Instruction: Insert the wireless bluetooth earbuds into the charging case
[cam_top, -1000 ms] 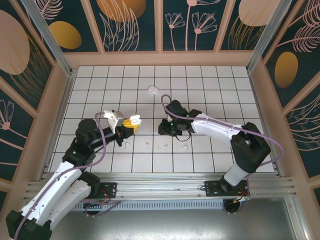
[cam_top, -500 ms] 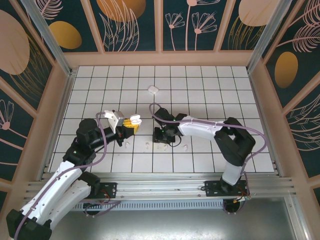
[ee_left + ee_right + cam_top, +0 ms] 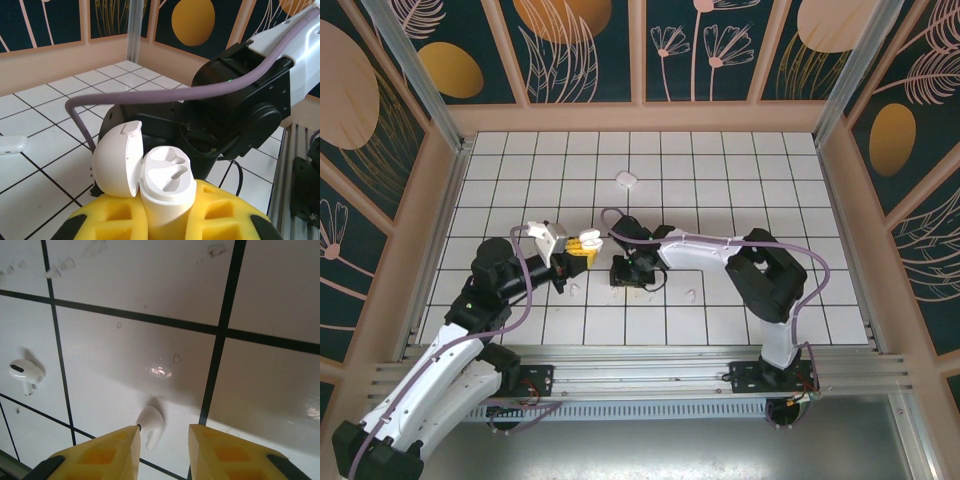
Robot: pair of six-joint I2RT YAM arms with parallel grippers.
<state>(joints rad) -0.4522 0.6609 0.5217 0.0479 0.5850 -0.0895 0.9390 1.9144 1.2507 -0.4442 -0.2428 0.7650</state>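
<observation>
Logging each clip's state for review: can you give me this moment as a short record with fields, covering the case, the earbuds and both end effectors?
left end effector: shut on the charging case
charging case: lid open, both slots empty
right end effector: open, fingers low on either side of an earbud
earbud: lying on the tile, not lifted
other earbud: loose on the tile, off to the side
second case: lying apart on the far tiles
</observation>
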